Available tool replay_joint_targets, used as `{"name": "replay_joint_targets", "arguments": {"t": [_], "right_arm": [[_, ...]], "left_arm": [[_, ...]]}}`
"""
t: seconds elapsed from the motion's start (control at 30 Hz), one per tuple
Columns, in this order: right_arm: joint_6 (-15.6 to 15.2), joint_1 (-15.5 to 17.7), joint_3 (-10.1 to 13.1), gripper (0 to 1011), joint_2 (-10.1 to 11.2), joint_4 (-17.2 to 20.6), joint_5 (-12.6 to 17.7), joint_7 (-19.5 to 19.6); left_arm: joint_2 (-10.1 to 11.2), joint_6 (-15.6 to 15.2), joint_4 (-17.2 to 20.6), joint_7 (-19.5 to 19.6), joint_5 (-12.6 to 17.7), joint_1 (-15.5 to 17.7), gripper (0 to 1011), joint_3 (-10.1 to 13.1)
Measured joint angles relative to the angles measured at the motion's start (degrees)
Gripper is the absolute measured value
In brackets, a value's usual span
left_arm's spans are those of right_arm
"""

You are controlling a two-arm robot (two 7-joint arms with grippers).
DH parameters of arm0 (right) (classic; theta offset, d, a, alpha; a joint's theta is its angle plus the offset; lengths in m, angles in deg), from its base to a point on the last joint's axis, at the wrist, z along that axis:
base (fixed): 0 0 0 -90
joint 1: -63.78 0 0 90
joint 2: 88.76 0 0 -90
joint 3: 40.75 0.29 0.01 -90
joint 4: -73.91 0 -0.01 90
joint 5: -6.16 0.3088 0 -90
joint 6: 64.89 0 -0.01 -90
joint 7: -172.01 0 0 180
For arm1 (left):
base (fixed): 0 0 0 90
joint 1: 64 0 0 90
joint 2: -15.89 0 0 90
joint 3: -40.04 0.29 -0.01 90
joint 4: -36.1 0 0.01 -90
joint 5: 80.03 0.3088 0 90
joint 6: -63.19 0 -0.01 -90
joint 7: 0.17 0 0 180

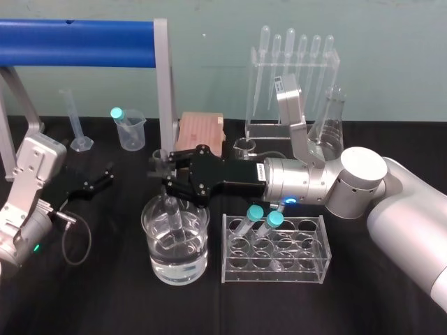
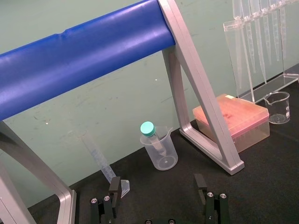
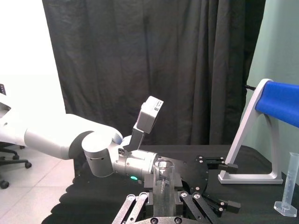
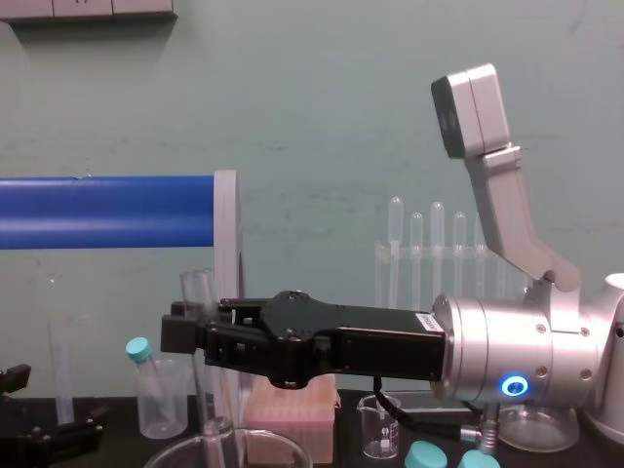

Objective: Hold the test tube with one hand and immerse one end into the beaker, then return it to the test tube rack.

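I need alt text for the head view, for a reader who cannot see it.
The right gripper holds the test tube upright, its lower end dipped in the beaker of clear liquid. Beside it stands the test tube rack; the left gripper is open, far left.

I see even, bright light from overhead. The black tabletop [image 1: 105, 307] swallows shadows. A pale sheen runs along the blue bar [image 2: 84, 51], and the beaker [image 1: 199, 262] glints at its rim and waterline. In my right wrist view the white wall [image 3: 21, 42] blows out beside dark curtains [image 3: 154, 70].
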Motion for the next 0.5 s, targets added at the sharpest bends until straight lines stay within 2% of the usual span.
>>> {"name": "replay_joint_targets", "arguments": {"t": [0.5], "right_arm": [[0.0,0.0,0.0,226,0.0,0.0,0.0,0.0]], "left_arm": [[0.0,0.0,0.0,0.0,0.0,0.0,1000,0.0]]}}
